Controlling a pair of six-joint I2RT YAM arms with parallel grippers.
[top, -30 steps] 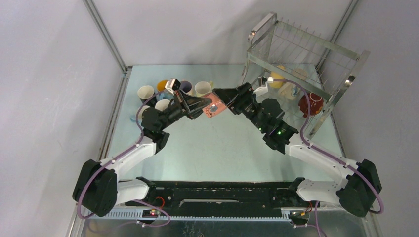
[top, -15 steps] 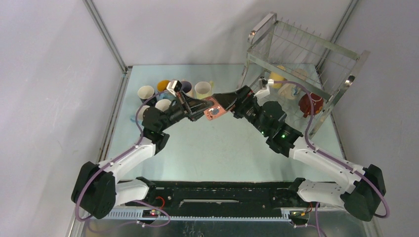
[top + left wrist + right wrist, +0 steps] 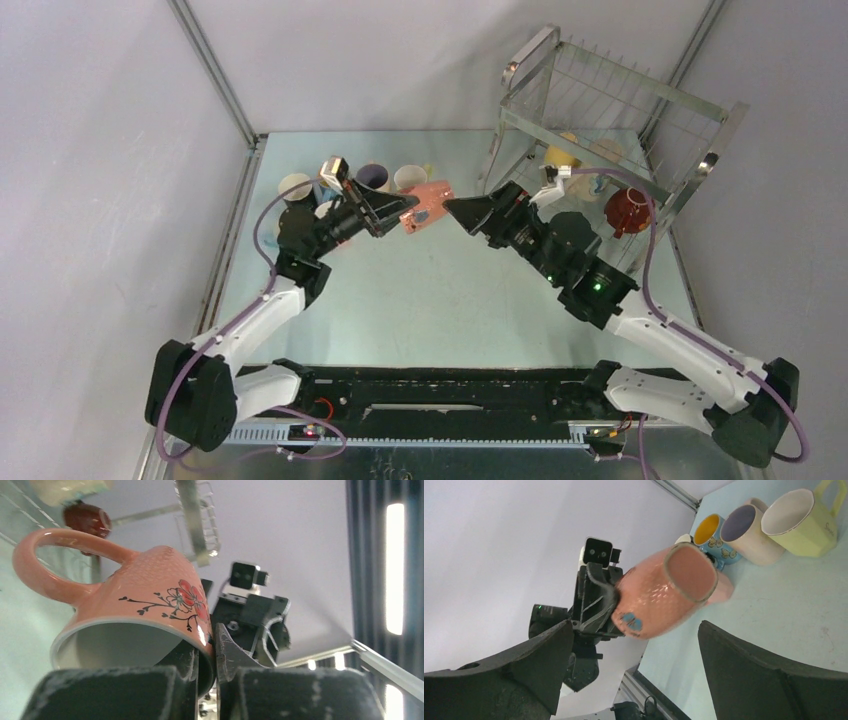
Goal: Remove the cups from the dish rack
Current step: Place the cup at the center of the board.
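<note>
My left gripper [image 3: 398,212] is shut on the rim of a pink mug [image 3: 424,206] and holds it above the table; the left wrist view shows the mug [image 3: 145,600] pinched at its rim, flower pattern outward. My right gripper [image 3: 462,210] is open and empty, just right of the mug; in the right wrist view the mug [image 3: 659,595] hangs beyond my spread fingers [image 3: 769,680]. The chrome dish rack [image 3: 610,120] stands at the back right with a yellow mug [image 3: 560,158], a pale mug [image 3: 603,150] and a dark red mug [image 3: 628,210] inside.
Several unloaded mugs stand at the back left: cream [image 3: 294,187], purple-lined [image 3: 373,177], pale yellow [image 3: 409,179]. The right wrist view shows a blue butterfly mug [image 3: 711,537], the purple-lined mug [image 3: 751,530] and the pale yellow mug [image 3: 801,517].
The right gripper has let go of the pink mug and drawn back to the right, open. The left gripper now holds the mug alone and has moved it slightly left.
</note>
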